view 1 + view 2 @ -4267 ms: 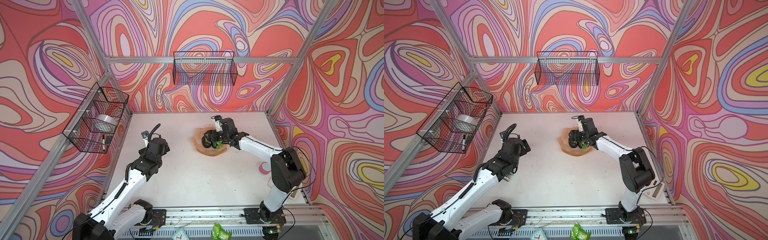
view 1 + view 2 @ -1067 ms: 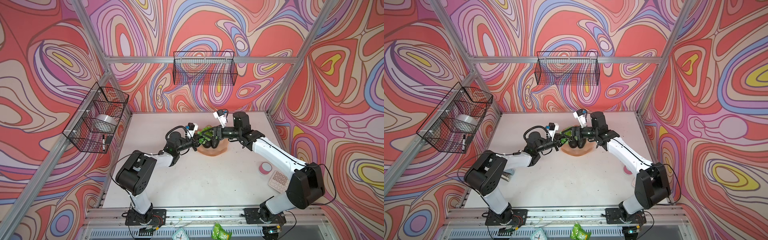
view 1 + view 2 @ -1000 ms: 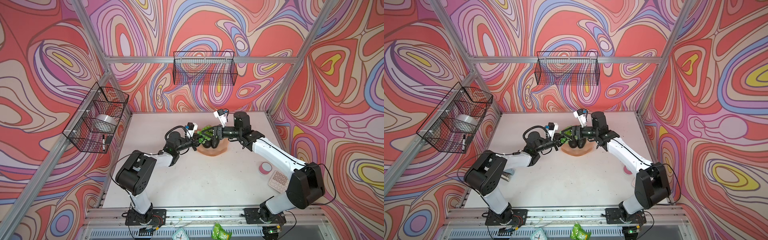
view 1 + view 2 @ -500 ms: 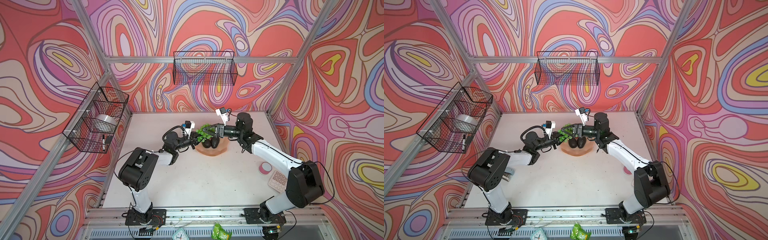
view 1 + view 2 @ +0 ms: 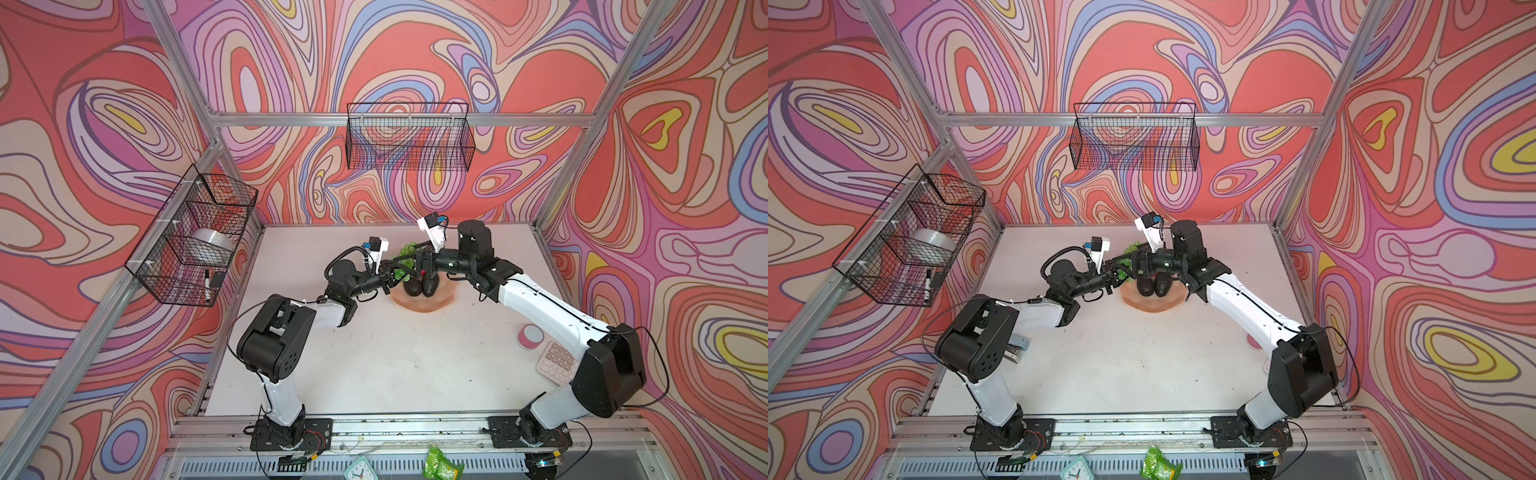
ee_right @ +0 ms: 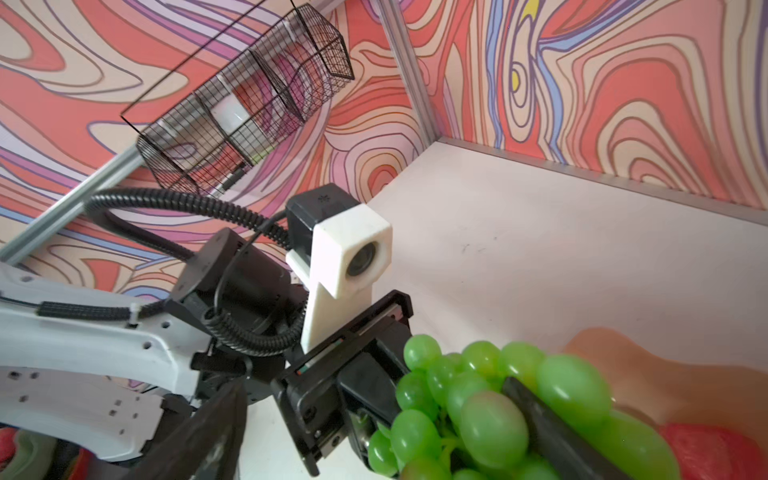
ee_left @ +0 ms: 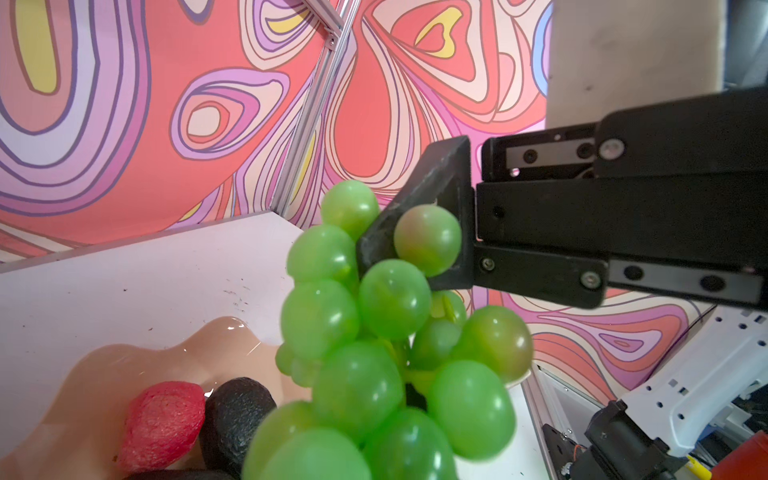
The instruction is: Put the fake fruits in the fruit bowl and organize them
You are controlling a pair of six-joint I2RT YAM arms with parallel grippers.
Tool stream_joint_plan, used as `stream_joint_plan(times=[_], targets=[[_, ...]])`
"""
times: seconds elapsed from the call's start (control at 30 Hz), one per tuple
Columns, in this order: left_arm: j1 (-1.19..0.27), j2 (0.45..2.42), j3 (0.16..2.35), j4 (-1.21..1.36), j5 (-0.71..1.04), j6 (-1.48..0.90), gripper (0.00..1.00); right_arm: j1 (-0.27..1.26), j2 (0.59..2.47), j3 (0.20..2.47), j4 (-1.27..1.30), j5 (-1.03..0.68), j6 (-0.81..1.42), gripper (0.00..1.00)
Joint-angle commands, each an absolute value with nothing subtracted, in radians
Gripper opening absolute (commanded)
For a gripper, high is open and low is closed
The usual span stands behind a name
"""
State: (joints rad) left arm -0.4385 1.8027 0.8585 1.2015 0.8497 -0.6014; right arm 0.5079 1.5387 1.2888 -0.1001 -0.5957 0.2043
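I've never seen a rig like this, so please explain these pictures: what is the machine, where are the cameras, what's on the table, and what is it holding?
These are two robot arms fixed at the table's front edge. Each ends in a gripper, a two-fingered clamp. Two pictures look down from overhead and are nearly identical. The other two are close-ups from a small camera on each arm's wrist.

On the white table sits a peach-pink fruit bowl holding two dark avocados and a red fruit. The left gripper is shut on a bunch of green grapes, held in the air over the bowl. The right gripper is open, with one finger poking in among the grapes. Off to the side lie a pink-and-white disc and a pink calculator.
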Motion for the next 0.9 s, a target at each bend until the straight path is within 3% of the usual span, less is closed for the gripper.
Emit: stream_joint_plan(times=[0.0, 0.37, 0.7, 0.87], targets=[[-0.447, 1.778, 0.891, 1.174, 0.879, -0.645, 0.0, 0.523, 1.502, 1.317, -0.203, -0.448, 0.06, 0.98], [-0.447, 1.773, 0.91, 1.193, 0.923, -0.744, 0.0, 0.546, 1.51, 1.26, -0.043, -0.424, 0.017, 0.98], [-0.447, 1.804, 0.947, 1.256, 0.992, -0.835, 0.03, 0.551, 1.458, 1.029, 0.174, -0.43, -0.211, 0.98], [-0.447, 1.805, 0.937, 1.286, 1.004, -0.825, 0.24, 0.556, 1.445, 0.968, 0.236, -0.405, -0.264, 0.98]])
